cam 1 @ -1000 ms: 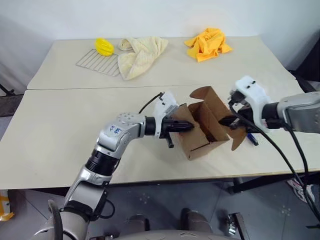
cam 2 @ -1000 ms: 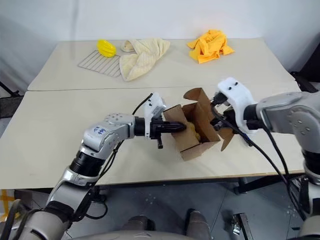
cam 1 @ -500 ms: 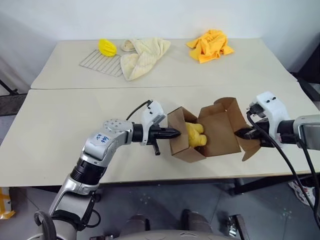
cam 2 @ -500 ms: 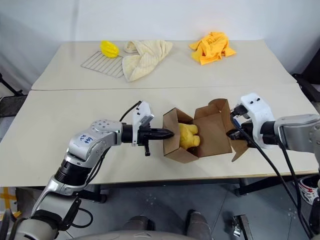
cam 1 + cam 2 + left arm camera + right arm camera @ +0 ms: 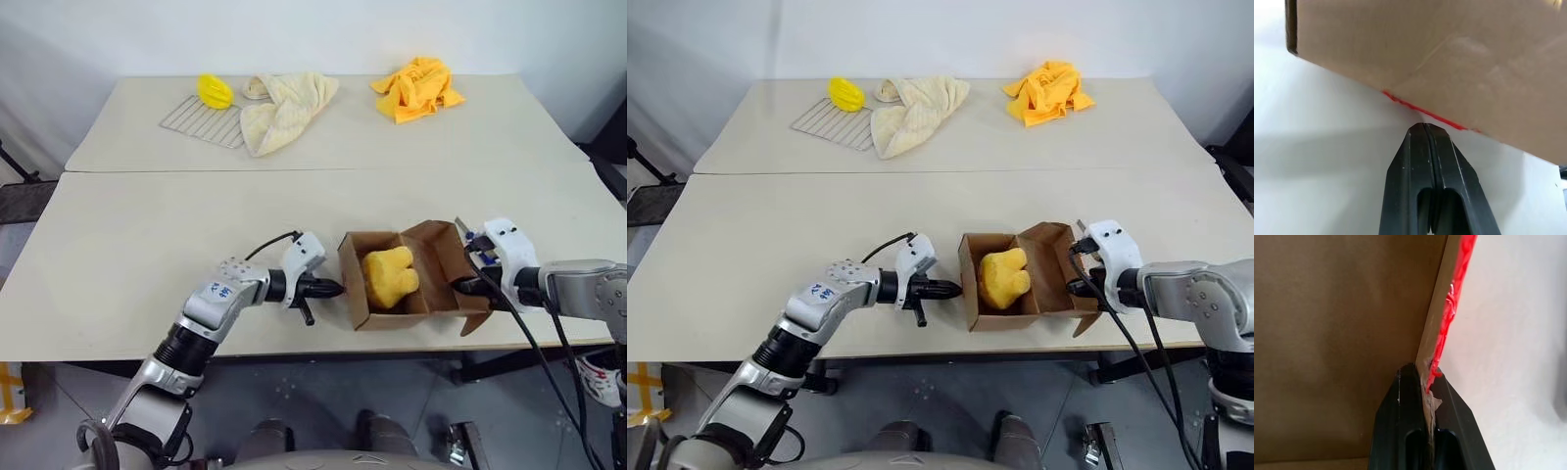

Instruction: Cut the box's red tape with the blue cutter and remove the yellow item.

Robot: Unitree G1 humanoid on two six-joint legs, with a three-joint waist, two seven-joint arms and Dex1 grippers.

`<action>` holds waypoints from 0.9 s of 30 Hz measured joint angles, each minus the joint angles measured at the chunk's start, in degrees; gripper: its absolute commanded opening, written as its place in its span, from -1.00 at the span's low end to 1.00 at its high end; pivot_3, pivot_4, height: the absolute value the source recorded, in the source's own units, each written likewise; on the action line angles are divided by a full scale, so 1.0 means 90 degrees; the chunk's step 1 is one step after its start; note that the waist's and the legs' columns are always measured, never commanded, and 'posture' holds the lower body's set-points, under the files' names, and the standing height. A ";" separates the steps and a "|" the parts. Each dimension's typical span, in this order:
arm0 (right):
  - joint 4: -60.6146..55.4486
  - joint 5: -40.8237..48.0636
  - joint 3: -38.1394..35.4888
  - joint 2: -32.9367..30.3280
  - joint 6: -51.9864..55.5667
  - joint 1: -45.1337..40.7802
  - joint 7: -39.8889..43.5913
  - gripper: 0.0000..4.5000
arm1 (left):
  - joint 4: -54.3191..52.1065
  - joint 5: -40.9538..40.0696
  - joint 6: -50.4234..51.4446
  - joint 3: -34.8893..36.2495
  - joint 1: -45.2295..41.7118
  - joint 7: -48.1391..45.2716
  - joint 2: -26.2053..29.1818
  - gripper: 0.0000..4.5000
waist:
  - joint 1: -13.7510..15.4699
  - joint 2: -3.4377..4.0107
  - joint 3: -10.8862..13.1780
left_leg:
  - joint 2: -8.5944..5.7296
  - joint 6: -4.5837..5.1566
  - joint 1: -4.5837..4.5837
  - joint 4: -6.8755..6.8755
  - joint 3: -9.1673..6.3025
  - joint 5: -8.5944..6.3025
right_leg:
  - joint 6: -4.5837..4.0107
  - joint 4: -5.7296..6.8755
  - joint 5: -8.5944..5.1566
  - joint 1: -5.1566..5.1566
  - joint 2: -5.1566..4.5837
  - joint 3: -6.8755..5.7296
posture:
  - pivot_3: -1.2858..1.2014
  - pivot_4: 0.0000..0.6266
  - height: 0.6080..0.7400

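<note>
The left gripper's [image 5: 337, 289] fingers [image 5: 1415, 161] are pressed together on nothing, their tip just beside the box's [image 5: 377, 315] left wall near the worktop [image 5: 147, 245], while the right gripper's [image 5: 460, 287] fingers [image 5: 1408, 431] pinch a right-hand flap edged with the red tape [image 5: 1452, 308]. The box lies open on the near part of the worktop with the yellow item [image 5: 389, 277] showing inside it. Far back lie a wire rack [image 5: 201, 121] carrying a ridged yellow object [image 5: 213, 91], a cream towel [image 5: 279, 108] and an orange cloth [image 5: 419, 86].

Beige tables [image 5: 147, 245], pale wall [image 5: 294, 34]
</note>
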 measured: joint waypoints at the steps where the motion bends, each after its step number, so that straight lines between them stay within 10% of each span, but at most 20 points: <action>1: -0.0026 -0.0090 0.0009 -0.0001 -0.0124 0.0041 0.0044 -0.70 | 0.0077 0.0031 -0.0024 -0.0002 -0.0040 -0.0009 -0.0049 -1.00 | 0.0005 0.0000 0.0000 | 0.0000 0.0000 0.0001 0.0000 0.0000 0.0000 | 0.0000 0.0001 0.0000 0.0001 0.0000 -0.0001 | 0.03 -0.52 1.00; 12: -0.0522 -0.0291 -0.0304 -0.0039 -0.0852 0.0405 0.0679 0.99 | 0.0659 0.0223 -0.0391 -0.0004 -0.0354 -0.0226 -0.0164 -1.00 | -0.0009 0.0000 0.0000 | 0.0000 0.0000 0.0000 0.0000 0.0001 0.0000 | 0.0001 -0.0001 0.0000 0.0000 0.0000 0.0001 | 0.03 -0.52 1.00; 27: -0.0794 -0.0221 -0.1093 -0.0742 -0.1098 0.0313 0.1427 0.99 | 0.0950 0.0293 -0.0850 0.0100 -0.0333 -0.0359 -0.0001 -1.00 | -0.0047 0.0000 0.0000 | 0.0005 0.0000 0.0010 0.0000 0.0001 0.0000 | 0.0001 0.0006 0.0000 0.0003 0.0001 0.0004 | 0.03 -0.52 1.00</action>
